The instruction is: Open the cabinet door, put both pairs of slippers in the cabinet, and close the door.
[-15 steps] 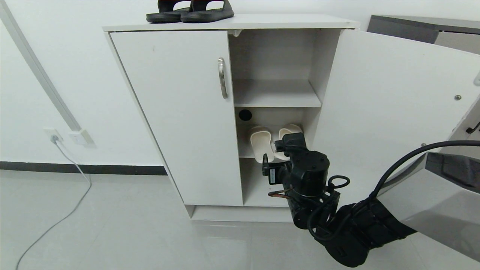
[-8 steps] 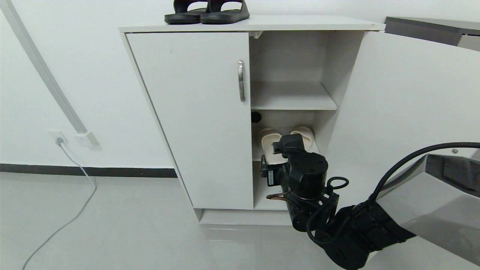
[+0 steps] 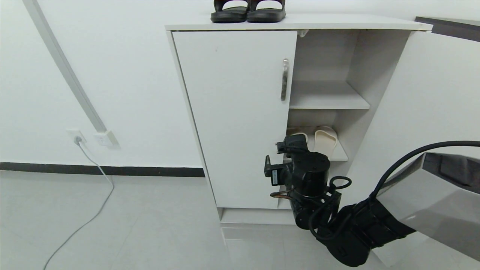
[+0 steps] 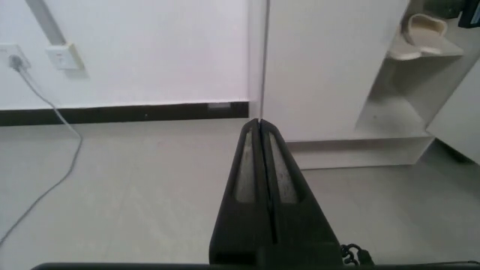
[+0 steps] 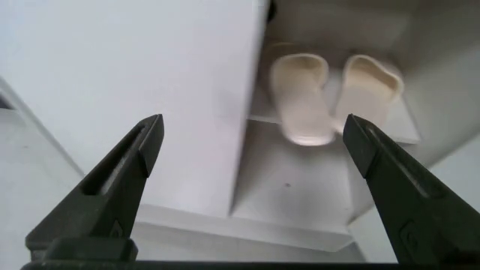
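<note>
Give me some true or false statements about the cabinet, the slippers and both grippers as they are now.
The black slippers sit on top of the cabinet. True.
The cream slippers lie on the floor. False: they lie on a shelf inside the cabinet.
The right gripper is open and empty. True.
Both cabinet doors are shut. False: the right door stands open; the left door is shut.
The left gripper is open. False: it is shut.

White cabinet (image 3: 232, 112), cream slippers (image 3: 325, 140), black slippers (image 3: 248, 14).
</note>
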Tool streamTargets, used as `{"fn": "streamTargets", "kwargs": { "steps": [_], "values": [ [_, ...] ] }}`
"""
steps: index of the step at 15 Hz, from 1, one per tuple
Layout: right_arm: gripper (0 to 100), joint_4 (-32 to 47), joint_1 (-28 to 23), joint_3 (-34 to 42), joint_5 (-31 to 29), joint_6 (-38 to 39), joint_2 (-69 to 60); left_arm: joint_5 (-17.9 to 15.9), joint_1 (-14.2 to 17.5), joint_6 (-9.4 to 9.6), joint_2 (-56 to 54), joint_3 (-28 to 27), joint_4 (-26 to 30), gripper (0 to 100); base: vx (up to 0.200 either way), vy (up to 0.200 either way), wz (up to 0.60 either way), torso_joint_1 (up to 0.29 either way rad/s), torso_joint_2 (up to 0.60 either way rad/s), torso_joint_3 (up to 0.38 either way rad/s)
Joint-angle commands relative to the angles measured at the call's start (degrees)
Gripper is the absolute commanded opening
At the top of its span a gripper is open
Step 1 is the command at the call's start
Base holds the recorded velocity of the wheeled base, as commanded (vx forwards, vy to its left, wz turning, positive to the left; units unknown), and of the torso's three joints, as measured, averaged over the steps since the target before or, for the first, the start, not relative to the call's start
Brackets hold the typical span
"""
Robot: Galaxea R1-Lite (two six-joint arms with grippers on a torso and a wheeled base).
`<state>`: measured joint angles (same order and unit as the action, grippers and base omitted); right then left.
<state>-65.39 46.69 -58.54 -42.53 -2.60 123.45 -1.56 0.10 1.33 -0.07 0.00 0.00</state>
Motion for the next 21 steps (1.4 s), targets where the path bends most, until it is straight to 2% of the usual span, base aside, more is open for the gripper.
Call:
{"fn": "streamTargets", "kwargs": {
  "steps": [1,2,21],
  "values": [
    [100,-0.09,-0.28,0.53,0.08,-0.04,0.21,-0.02,-0.01,-0.01,0.07,0.00,0.00,0,0.000,0.200,0.00,0.007,0.00,0.002],
    [100,-0.18,-0.37,0.71,0.26,-0.04,0.12,-0.02,-0.01,-0.01,0.07,0.00,0.00,0,0.000,0.200,0.00,0.007,0.00,0.002],
    [100,-0.26,-0.37,1.67,1.58,-1.01,0.21,-0.02,-0.01,-0.27,0.07,0.00,0.00,0,0.000,0.000,0.00,0.000,0.00,0.000]
  ]
}}
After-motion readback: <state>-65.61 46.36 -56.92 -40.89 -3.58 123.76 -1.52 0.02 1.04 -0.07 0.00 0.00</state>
